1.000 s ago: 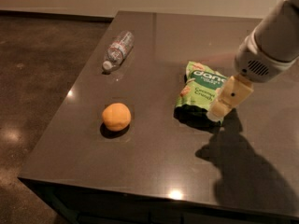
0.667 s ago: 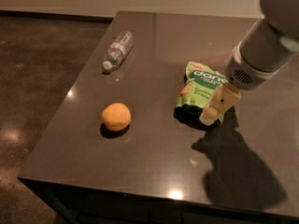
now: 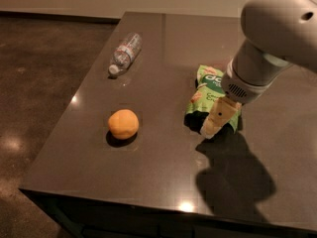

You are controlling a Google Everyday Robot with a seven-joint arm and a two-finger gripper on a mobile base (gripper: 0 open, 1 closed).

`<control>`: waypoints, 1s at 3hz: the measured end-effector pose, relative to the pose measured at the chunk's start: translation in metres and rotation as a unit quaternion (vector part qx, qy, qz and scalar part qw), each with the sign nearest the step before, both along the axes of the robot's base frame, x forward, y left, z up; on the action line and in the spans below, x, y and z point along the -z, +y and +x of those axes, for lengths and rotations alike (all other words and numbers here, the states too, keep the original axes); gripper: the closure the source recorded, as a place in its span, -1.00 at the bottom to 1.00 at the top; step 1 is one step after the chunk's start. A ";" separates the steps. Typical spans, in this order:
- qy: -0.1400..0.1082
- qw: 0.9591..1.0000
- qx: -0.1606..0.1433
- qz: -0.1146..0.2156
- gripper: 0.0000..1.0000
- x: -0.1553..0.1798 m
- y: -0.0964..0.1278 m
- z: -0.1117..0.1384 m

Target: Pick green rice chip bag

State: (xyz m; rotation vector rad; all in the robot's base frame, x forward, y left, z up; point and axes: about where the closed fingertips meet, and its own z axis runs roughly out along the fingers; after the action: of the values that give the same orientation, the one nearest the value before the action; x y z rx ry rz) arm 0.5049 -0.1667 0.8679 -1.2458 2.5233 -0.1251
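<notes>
**Claw low at the near end of the green rice chip bag**

Claw (image 3: 216, 121) is seen as a cream-coloured tip angled down and left from a round grey wrist. It is set over the near right part of the green rice chip bag (image 3: 203, 95), at the bag's dark bottom edge. How far the claw is open cannot be told, and no grip on anything can be confirmed. Whether the bag is touched cannot be told either.

The bag is laid flat on the worktop (image 3: 163, 43), right of centre, with its white lettering at the far end. The far right corner of the bag is covered by the wrist. The arm (image 3: 277, 29), a thick pale grey body, is brought in from the upper right corner of the view. A dark shadow (image 3: 233, 177) of the arm is cast on the worktop just in front of the bag.

An orange (image 3: 123, 123) is placed on the worktop to the left of the bag, well apart from it and nearer the left edge. A clear plastic bottle (image 3: 126, 52) is laid on its side further back on the left, cap end toward the near side. A dark, glossy floor (image 3: 44, 63) is seen to the left of the worktop.
</notes>
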 end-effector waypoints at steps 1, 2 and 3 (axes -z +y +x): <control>0.008 1.000 0.011 0.002 -0.63 0.007 0.003 0.005; 0.013 1.000 0.027 0.010 -0.17 0.008 -0.001 0.009; 0.011 0.998 0.052 0.029 0.30 -0.002 -0.012 0.010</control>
State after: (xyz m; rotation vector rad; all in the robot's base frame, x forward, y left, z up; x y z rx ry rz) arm 0.5149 -0.1791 0.8695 -1.0993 2.5920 -0.0625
